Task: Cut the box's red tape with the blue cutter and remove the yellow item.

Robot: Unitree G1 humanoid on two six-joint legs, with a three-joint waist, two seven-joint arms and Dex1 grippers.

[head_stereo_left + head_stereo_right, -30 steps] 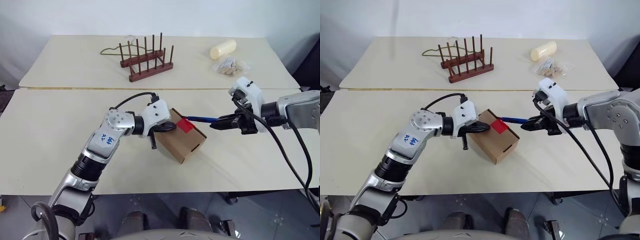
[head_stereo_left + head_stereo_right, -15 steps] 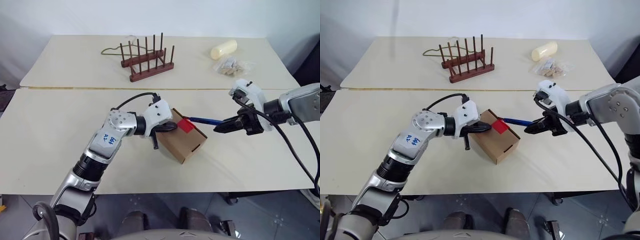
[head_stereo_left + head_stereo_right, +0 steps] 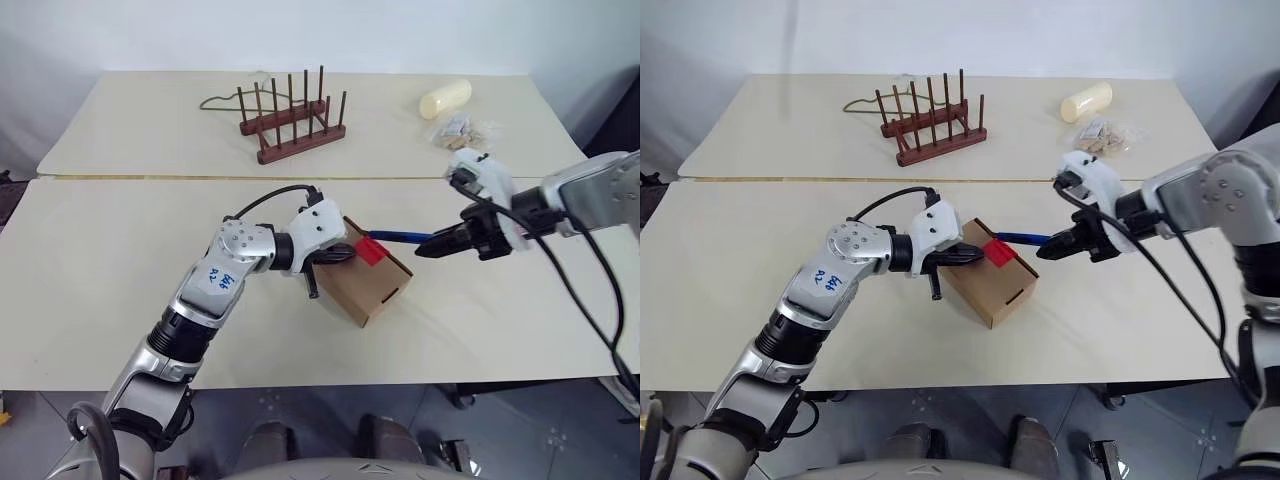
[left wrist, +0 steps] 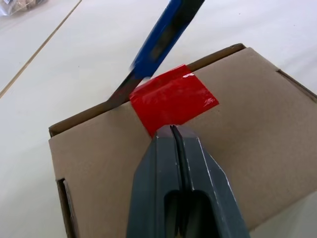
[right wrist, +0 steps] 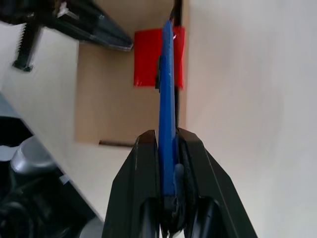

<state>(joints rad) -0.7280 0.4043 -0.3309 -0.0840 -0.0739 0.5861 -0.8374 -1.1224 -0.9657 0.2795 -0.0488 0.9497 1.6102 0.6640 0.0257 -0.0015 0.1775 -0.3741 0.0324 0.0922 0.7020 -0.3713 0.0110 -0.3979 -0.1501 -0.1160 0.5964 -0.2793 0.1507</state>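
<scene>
1. Box (image 3: 365,282) sits on near desk (image 3: 90,300), flaps down, red tape (image 3: 371,250) on its top far edge, uncut as far as visible. Yellow item presumably inside.
2. Left claw (image 3: 340,253) with fingers together, pressed on box top just beside tape; unchanged from a second ago, bracing.
3. Right claw (image 3: 440,243) clamped on blue cutter (image 3: 398,237). Since a second ago the wrist has rolled and the hand shifted slightly toward the box; dark tip now at the tape's edge by the flap seam in left wrist view.
4. Judgement: cut is starting; next, draw blade through tape.
5. Far desk: wooden rack (image 3: 293,130), well apart from cream cylinder (image 3: 445,98) and bag of bits (image 3: 462,131), which lie side by side.
</scene>
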